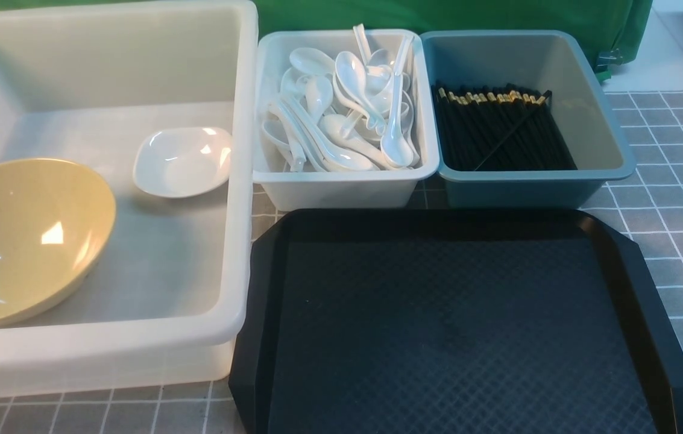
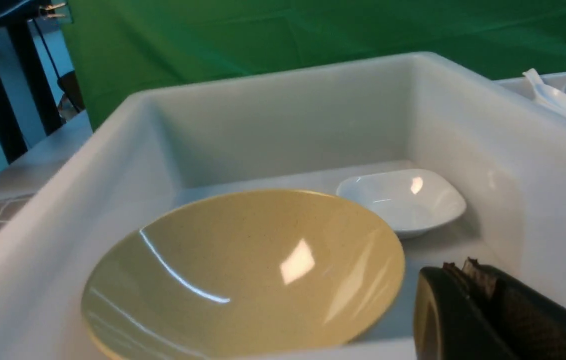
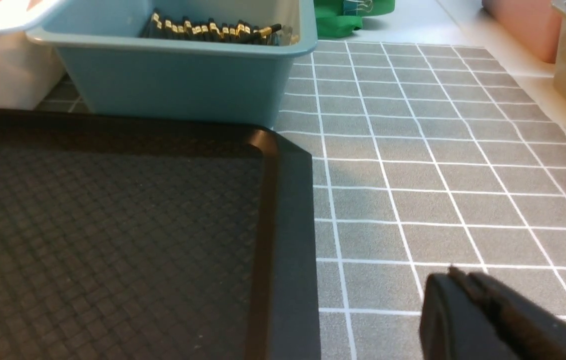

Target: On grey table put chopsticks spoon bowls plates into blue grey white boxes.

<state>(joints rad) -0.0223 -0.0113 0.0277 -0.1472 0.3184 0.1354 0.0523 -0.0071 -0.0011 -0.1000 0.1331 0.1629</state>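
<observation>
Starting at the left, the large milky-white tub [image 1: 245,181] held the yellow bowl [image 1: 22,235], which leaned tilted against the tub's near-left side, and the small white dish [image 1: 181,161], which lay flat on the floor just beyond it, apart from the bowl. The left hand [image 2: 467,272] hovered at the tub's near rim, its fingers pressed together and holding nothing. Next came the white box [image 1: 341,187], piled with white spoons [image 1: 347,108], and beside it the teal-blue box [image 1: 522,187], where the black chopsticks [image 1: 498,126] lay in a packed row with one stick crossed over the rest. In front of both sat the black tray [image 1: 456,325], bare on its textured surface. The right hand [image 3: 455,282] hung low over the grey bench [image 3: 437,165] just off the tray's right edge, likewise closed and empty.

Judging by this layout, the sorting looked finished. The remaining risk seemed to be the left hand: sitting so near the rim, a careless pull-back might have clipped the tub wall or nudged the tilted bowl, which could then rock flat and knock the dish.

Neither hand showed in the front view, beyond a dark sliver at the lower left edge that could not be identified. The tub's left wall and the tray's near edge were cut off, and how many chopsticks lay under the top layer could not be told.
</observation>
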